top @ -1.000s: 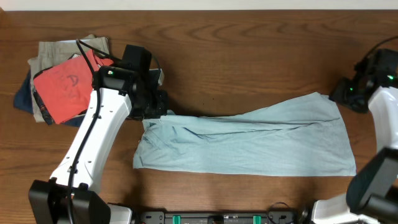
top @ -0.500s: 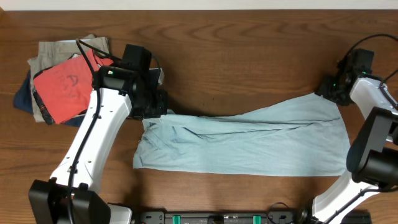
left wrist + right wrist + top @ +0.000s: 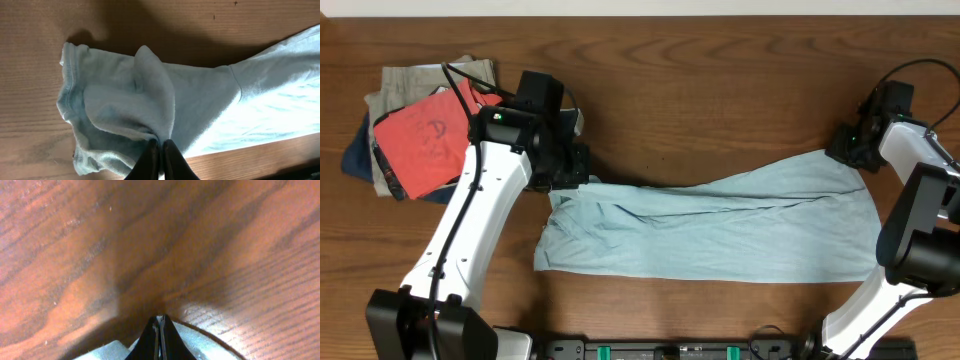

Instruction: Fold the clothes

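The clothes [image 3: 720, 230], one pale light-blue wrinkled garment, lie stretched across the middle and right of the wooden table. My left gripper [image 3: 570, 172] sits at the garment's upper left corner. In the left wrist view it [image 3: 160, 142] is shut on a bunched fold of the clothes [image 3: 125, 100]. My right gripper [image 3: 847, 152] is at the garment's far upper right corner. The right wrist view shows its jaws [image 3: 160, 317] shut, a pale sliver of cloth between the tips and the clothes' edge [image 3: 210, 347] spreading under them.
A pile of folded garments lies at the far left: a red-orange printed T-shirt [image 3: 425, 135] on top of khaki [image 3: 410, 85] and navy [image 3: 358, 160] pieces. A black cable [image 3: 920, 68] loops above the right arm. The arms' base rail [image 3: 670, 350] runs along the front edge.
The right arm swung in from the table's right edge to the garment's upper right corner and its jaws closed there. The left arm and its hold stayed put.
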Controlling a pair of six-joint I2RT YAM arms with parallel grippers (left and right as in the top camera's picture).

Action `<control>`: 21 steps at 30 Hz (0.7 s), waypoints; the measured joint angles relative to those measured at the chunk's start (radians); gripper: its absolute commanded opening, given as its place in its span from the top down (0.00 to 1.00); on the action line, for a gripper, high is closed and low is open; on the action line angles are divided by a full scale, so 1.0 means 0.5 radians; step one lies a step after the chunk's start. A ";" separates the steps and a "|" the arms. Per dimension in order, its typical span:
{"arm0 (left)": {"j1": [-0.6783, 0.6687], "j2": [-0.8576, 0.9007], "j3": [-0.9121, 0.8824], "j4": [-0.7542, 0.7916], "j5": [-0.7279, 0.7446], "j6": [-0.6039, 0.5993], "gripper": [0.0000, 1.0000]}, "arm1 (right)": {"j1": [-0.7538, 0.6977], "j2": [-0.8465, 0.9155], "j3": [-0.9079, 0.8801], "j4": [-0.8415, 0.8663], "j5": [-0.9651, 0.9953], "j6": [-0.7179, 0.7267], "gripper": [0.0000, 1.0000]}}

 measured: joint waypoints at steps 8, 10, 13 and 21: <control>0.000 0.000 0.000 -0.030 0.000 0.000 0.94 | -0.045 -0.283 -0.021 -0.230 0.115 0.002 0.99; 0.000 0.000 0.000 -0.029 0.000 0.000 0.94 | -0.059 -0.420 -0.021 -0.269 0.136 0.002 0.99; 0.000 0.000 0.000 -0.027 0.000 0.000 0.94 | -0.061 -0.551 -0.020 -0.322 0.150 0.001 0.99; 0.000 0.000 0.000 -0.032 0.000 0.000 0.94 | -0.027 -0.523 -0.020 -0.422 0.175 0.002 0.99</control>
